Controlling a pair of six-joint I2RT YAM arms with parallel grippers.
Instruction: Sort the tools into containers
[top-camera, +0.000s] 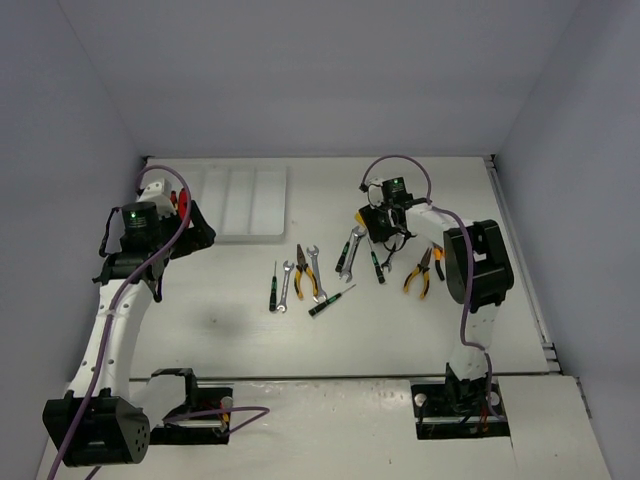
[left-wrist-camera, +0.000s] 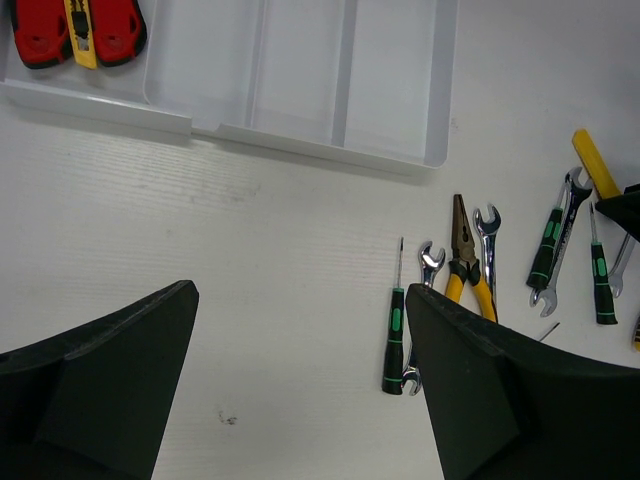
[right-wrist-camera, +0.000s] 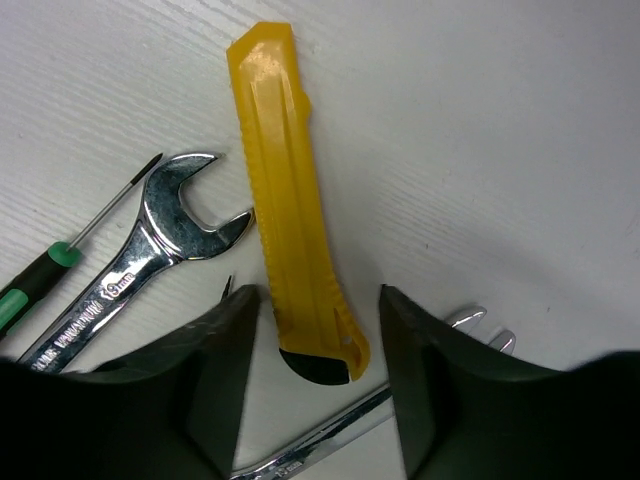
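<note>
While the left jaws hang apart and empty, the yellow knife (right-wrist-camera: 290, 200) lies on the surface (right-wrist-camera: 480, 150) between the right jaws, also apart. I judge a pickup is underway; next, close, then carry it to the red knives (left-wrist-camera: 40, 30) in the tray (left-wrist-camera: 320, 150).

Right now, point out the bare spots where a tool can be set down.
Free: the three tray compartments right of the red utility knives, and the table between the tray's near rim and the leftmost green-handled screwdriver. Crowded: from that screwdriver past the pliers to the right pincer, open astride the yellow utility knife.
</note>
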